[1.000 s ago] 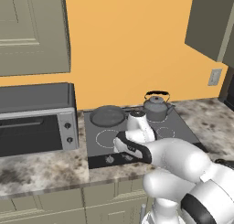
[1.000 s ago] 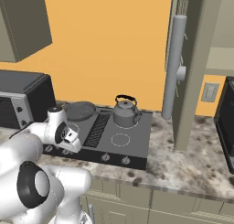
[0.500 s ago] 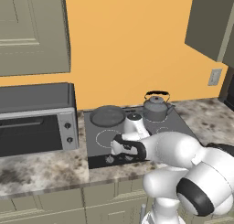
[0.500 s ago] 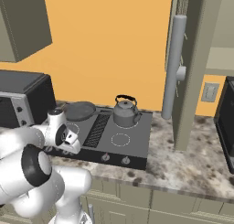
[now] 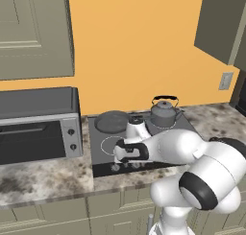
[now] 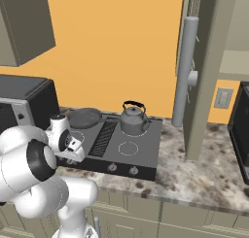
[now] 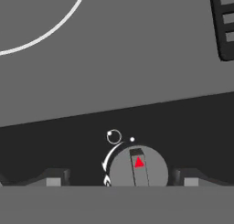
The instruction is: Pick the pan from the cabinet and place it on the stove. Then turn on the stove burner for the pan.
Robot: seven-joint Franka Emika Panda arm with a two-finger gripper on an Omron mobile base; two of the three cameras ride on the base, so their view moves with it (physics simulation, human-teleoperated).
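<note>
Already out of the cabinet (image 5: 36,35), the pan (image 5: 112,121) sits on the stove's (image 6: 141,152) rear left burner, beside the kettle (image 5: 164,113) on the rear burner to its right, as the gripper (image 7: 119,182) hangs low over the front panel with a knob (image 7: 138,169) between its fingertips (image 7: 52,178). The jaws stand apart, one tip on each side of the knob and neither touching it. The knob's red marker points up toward a small white ring and dot, with a white arc curving along its left edge. The chief risk, judged from this moment, is turning the wrong knob: the base views show several small knobs in a row along the front, and nothing here confirms that this one feeds the pan's burner. A grip closed off-centre could also slip round the smooth cap without turning it. The pan's handle is hard to make out, hidden behind the arm in the left base view and too small to place from the right. The knob's lower edge is cut off in the hand view, and the toaster oven (image 5: 38,123) runs off the frame at left.
</note>
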